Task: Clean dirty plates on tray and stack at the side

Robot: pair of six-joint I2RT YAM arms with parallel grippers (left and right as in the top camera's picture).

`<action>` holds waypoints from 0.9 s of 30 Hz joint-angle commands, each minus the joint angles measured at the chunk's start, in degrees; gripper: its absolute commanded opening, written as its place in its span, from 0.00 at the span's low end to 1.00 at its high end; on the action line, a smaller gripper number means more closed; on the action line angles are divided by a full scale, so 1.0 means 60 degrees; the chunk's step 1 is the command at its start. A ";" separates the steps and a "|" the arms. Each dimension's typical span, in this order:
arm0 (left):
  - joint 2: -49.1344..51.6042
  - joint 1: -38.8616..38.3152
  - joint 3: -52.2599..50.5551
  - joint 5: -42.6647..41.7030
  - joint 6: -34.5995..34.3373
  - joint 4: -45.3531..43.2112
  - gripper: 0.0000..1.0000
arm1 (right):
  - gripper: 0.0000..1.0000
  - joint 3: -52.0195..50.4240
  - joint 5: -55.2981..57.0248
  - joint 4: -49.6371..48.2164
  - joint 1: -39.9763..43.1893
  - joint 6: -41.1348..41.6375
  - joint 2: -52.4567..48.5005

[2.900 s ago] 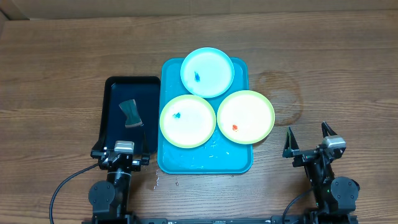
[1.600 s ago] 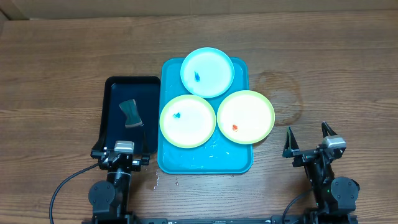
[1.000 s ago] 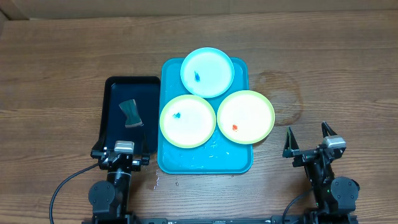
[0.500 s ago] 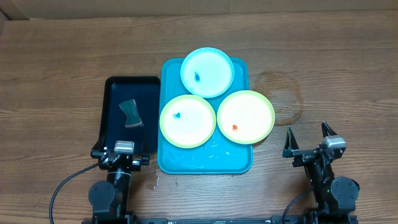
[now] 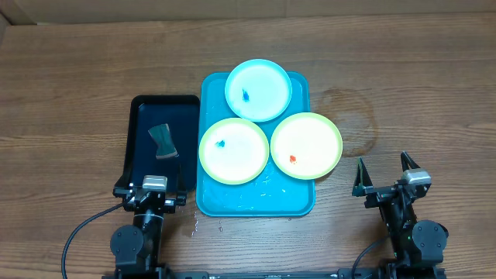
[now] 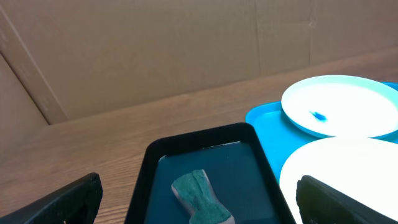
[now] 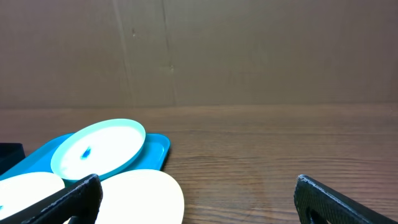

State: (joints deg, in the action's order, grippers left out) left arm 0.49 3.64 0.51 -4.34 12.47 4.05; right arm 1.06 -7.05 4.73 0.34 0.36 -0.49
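Note:
Three plates rest on the turquoise tray (image 5: 298,203). The light-blue plate (image 5: 258,90) at the far end has a blue smear. A lime-green plate (image 5: 233,150) at the left carries a blue smear. Another lime-green plate (image 5: 306,145) with an orange smear overhangs the tray's right rim. My left gripper (image 5: 151,188) sits open at the near edge, in front of the black tray. My right gripper (image 5: 383,173) is open too, near the table's front right, right of the orange-smeared plate (image 7: 146,196). Neither holds anything. The left wrist view shows the light-blue plate (image 6: 342,106) and tray (image 6: 264,115).
A smaller black tray (image 5: 139,167) lies left of the turquoise one, with a green-topped sponge (image 5: 163,141) in it, also seen in the left wrist view as the sponge (image 6: 200,198). Small droplets speckle the turquoise tray's near end. A cardboard wall stands behind the wooden table.

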 commanded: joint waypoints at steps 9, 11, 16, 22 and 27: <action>0.0033 0.0051 -0.0036 -0.0182 0.0211 0.0000 1.00 | 1.00 -0.0098 -0.0109 -0.0080 0.0018 -0.0018 0.0051; 0.0033 0.0051 -0.0033 -0.0182 0.0211 0.0000 1.00 | 1.00 -0.0098 -0.0124 -0.0080 0.0018 0.0015 0.0051; 0.0033 0.0047 -0.0033 -0.0641 -0.1082 -0.0036 1.00 | 1.00 -0.0098 -0.0127 -0.0084 0.0018 0.1126 0.0051; 0.0033 0.0051 0.0321 -0.2510 -0.2430 -0.1698 1.00 | 1.00 0.0339 -0.0357 0.0058 0.0018 0.1949 0.0051; 0.0259 0.0051 0.2892 -0.2419 -0.2761 -0.0113 1.00 | 1.00 0.2488 -0.0477 0.0725 0.0022 0.1887 -0.0157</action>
State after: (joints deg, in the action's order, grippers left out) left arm 0.93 3.75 6.44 -16.08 -0.69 -0.38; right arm 5.39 -9.15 7.92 0.34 10.72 -0.75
